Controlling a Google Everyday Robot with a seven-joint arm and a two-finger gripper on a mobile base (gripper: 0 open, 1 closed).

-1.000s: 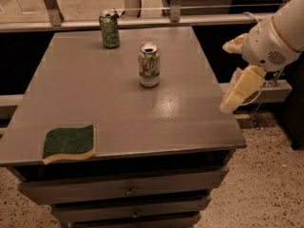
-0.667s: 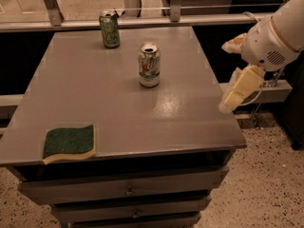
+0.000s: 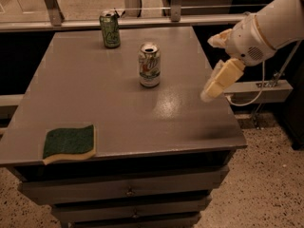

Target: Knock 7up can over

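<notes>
The upright silver-white aluminium 7up can (image 3: 149, 64) is best struck near its rim by the wide-spread, empty cream gripper (image 3: 212, 68) to its right.

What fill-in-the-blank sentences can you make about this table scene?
The 7up can stands ___ on the table. In the camera view, the gripper hovers to the 7up can's ___. The green ___ lies near the table's front corner.
Missing: upright; right; sponge.
</notes>
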